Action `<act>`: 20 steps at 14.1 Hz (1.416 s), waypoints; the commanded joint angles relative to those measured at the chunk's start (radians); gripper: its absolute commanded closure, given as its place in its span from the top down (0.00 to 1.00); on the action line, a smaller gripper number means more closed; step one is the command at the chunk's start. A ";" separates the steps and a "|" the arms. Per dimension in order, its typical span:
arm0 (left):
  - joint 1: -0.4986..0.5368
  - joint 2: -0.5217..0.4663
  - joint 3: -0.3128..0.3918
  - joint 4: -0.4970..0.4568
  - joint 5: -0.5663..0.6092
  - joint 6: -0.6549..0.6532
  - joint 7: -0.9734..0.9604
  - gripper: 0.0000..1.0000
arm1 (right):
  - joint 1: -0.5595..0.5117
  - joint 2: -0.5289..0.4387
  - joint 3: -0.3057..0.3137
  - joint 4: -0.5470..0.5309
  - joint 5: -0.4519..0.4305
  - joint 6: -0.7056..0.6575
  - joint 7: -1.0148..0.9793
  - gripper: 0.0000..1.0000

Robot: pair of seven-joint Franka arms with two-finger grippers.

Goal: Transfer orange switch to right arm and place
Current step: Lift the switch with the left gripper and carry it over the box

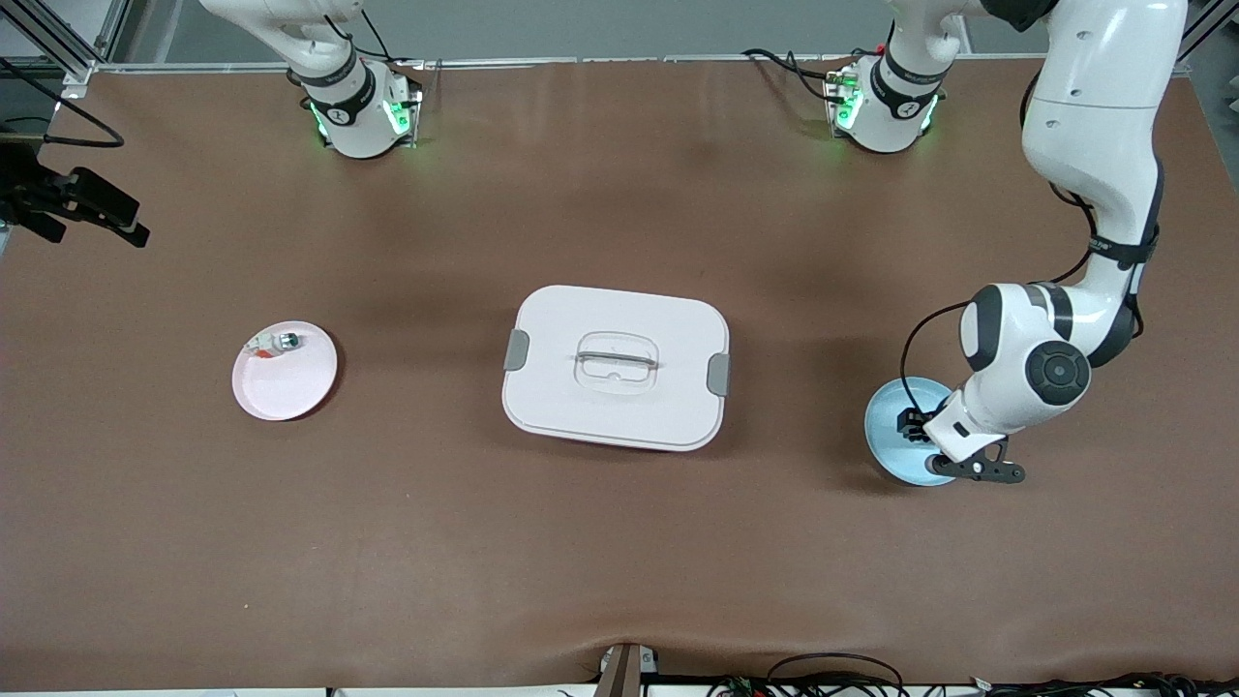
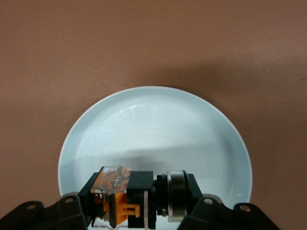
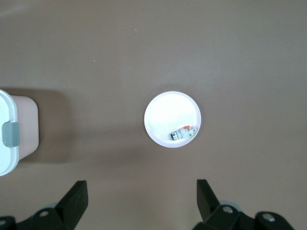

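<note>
Front view gives you the left gripper (image 1: 915, 426) down in the pale blue plate (image 1: 886, 436), which sits at about four o'clock from the white lidded box (image 1: 616, 366), toward the left arm's end of the table. Look at the left wrist view and you see the gripper's jaws drawn in tight on the orange switch (image 2: 136, 196), which lies on its side between the two fingers (image 2: 72, 206), low over the blue plate's (image 2: 153, 129) floor; you cannot tell whether it touches the plate. The switch's black body with orange parts and its silvery ring both show between the fingertips.

The right arm waits. Your front view shows its base (image 1: 353, 111) at the table's top edge and its gripper at the left edge. In the right wrist view its right gripper (image 3: 141, 196) hangs high with the two fingers spread wide and nothing between them, over bare table near the pink plate (image 3: 165, 112). That pink plate (image 1: 290, 387) lies at nine o'clock from the box, toward the right arm's end, and it holds a small white-and-silver switch (image 1: 281, 341) with an orange-red part near its rim.
</note>
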 commanded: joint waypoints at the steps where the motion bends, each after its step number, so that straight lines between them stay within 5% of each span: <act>1: 0.004 -0.082 -0.028 -0.013 -0.008 -0.091 0.003 0.17 | -0.003 -0.026 -0.001 -0.027 0.012 0.008 -0.004 1.00; 11: -0.002 -0.340 -0.148 -0.015 -0.038 -0.462 -0.207 0.17 | -0.006 -0.024 -0.001 -0.026 0.012 0.005 -0.004 1.00; 20: -0.008 -0.364 -0.292 0.045 -0.112 -0.514 -0.540 0.17 | -0.017 -0.017 -0.004 -0.001 0.012 -0.002 -0.001 1.00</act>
